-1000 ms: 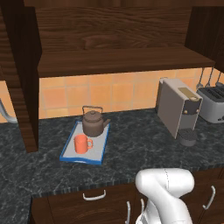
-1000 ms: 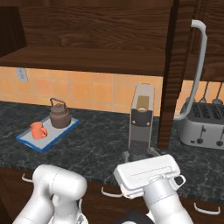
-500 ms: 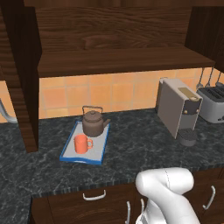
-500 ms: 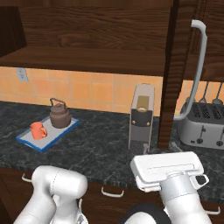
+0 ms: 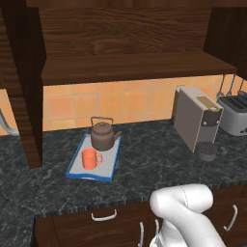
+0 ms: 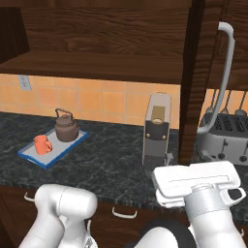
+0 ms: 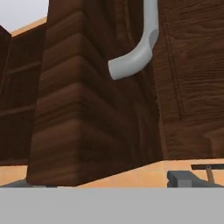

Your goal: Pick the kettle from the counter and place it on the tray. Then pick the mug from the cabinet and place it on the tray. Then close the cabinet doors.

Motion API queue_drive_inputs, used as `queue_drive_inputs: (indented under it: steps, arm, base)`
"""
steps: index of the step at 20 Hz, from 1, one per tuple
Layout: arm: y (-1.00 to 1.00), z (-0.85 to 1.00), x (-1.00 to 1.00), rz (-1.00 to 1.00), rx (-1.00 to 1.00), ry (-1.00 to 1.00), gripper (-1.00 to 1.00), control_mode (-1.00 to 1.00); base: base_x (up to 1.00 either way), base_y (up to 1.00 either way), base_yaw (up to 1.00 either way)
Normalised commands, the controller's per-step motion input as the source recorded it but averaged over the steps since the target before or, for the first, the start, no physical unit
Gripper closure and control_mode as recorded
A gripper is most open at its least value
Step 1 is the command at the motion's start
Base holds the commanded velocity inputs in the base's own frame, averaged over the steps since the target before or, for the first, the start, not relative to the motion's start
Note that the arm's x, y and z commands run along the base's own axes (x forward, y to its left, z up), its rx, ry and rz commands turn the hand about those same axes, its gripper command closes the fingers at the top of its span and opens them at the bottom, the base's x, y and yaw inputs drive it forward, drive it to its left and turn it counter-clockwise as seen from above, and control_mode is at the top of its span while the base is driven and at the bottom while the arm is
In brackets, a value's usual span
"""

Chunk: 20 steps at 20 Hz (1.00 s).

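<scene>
The brown kettle (image 5: 102, 136) (image 6: 66, 128) stands at the far end of the blue-rimmed tray (image 5: 77, 172) (image 6: 29, 157). The orange-red mug (image 5: 89, 158) (image 6: 41, 144) sits just in front of it on the same tray. Both cabinet doors hang open: the left door (image 5: 26, 87) is seen edge-on, and so is the right door (image 6: 193, 82) (image 7: 87, 109) with its silver bar handle (image 6: 224, 72) (image 7: 140, 48). The cabinet shelf (image 5: 135, 65) is bare. My gripper's white hand (image 6: 196, 184) hovers low at the right, below the right door; its fingers are spread apart.
A grey-brown coffee machine (image 5: 195, 120) (image 6: 157, 128) stands on the dark marbled counter (image 5: 154, 159) right of the tray. A silver toaster (image 5: 234, 113) (image 6: 225, 138) sits at the far right. Drawers with silver handles (image 5: 103, 215) lie under the counter edge.
My hand has swung to the right in the right base view, toward the underside of the right door. Kettle, mug and tray have not moved.
</scene>
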Motion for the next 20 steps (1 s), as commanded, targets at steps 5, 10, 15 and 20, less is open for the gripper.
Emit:
queue_drive_inputs:
  steps: [5,10,15,20]
  arm:
    - [0.0,0.0,-0.07,0.14,-0.26,-0.2,-1.0,-1.0]
    - [0.05,0.18,0.0,0.2,-0.36,-0.32,-1.0,-1.0]
    - [0.36,0.08,0.04,0.18,-0.44,-0.2,-1.0,-1.0]
    - [0.67,0.0,0.28,0.12,-0.41,-0.08,-1.0,-1.0]
  base:
    - [0.0,0.0,0.0]
    - [0.0,0.0,0.0]
    - [0.0,0.0,0.0]
    - [0.0,0.0,0.0]
